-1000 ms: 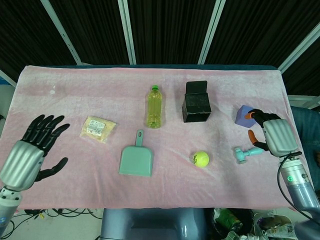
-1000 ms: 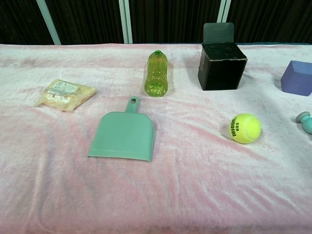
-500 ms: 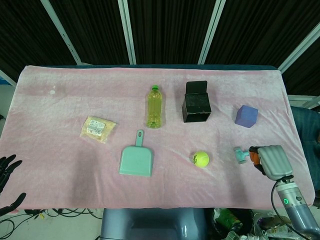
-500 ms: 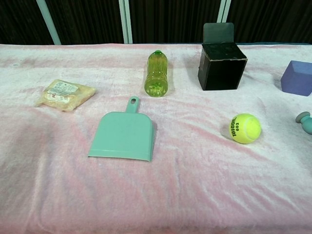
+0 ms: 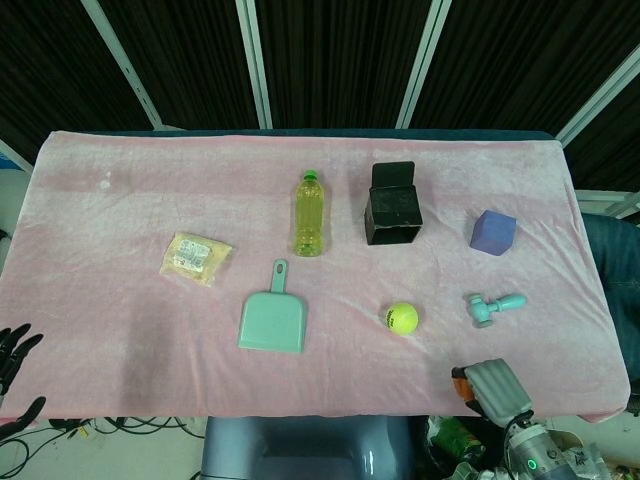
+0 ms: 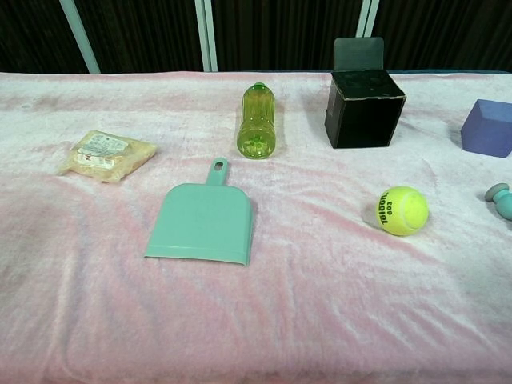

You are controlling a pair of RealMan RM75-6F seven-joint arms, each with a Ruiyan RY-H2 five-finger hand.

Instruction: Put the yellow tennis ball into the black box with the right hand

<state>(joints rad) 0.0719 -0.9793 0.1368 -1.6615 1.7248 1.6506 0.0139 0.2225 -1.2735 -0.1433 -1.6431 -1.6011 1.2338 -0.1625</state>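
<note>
The tennis ball (image 5: 402, 318) lies on the pink cloth (image 5: 130, 200), in front of the black box (image 5: 393, 211) and apart from it. The right hand (image 5: 490, 385) sits at the table's near edge, holding nothing; its fingers are curled closed. Approach the ball from above, clear of the small hammer (image 5: 493, 306), and enclose it fully before lifting. Only the left hand's (image 5: 14, 350) fingertips show.

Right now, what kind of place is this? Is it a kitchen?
Probably not a kitchen: more likely a robot test lab. Unrelated things lie spaced apart on a pink cloth: a ball, a black box, a dustpan. A robot hand waits at the edge.
</note>
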